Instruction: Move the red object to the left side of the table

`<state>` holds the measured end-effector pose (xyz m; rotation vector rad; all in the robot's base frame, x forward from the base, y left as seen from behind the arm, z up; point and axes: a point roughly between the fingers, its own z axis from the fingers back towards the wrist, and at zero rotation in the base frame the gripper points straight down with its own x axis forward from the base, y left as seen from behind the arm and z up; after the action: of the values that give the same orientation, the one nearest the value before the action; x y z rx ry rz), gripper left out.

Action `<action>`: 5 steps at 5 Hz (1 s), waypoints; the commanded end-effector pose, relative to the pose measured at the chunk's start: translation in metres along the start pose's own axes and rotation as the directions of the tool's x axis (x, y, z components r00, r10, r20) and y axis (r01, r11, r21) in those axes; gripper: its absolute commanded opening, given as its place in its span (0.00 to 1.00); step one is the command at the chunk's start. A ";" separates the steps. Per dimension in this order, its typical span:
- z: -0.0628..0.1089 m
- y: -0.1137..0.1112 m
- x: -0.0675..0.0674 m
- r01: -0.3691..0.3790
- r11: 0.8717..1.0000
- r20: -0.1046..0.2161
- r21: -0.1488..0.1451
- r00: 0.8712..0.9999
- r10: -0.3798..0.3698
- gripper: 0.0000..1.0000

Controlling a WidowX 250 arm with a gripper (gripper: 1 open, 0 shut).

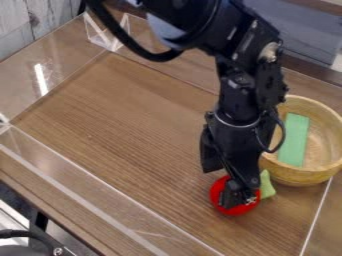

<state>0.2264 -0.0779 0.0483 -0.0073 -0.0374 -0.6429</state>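
The red object [231, 203] is a small round toy fruit with a pale green leafy tip [266, 185], lying on the brown table [120, 110] near its front right corner. My black gripper [238, 192] points straight down right over it, jaws open and straddling the fruit. The fingers hide much of its top, and I cannot tell whether they touch it. The fruit rests on the wood.
A tan bowl [329, 166] holding a flat green block [294, 140] stands just right of the arm. Low clear acrylic walls [54, 165] edge the table at front, left and right. Bare wood stretches to the left.
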 end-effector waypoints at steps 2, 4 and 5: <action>-0.003 0.005 0.010 -0.005 1.000 0.032 -0.001 0.999 0.005 1.00; 0.005 0.010 0.010 -0.026 1.000 0.039 0.012 0.999 0.026 0.00; 0.024 0.016 0.009 -0.059 0.998 0.059 0.036 0.997 0.057 0.00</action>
<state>0.2329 -0.0693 0.0599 0.0064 -0.0451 -0.5966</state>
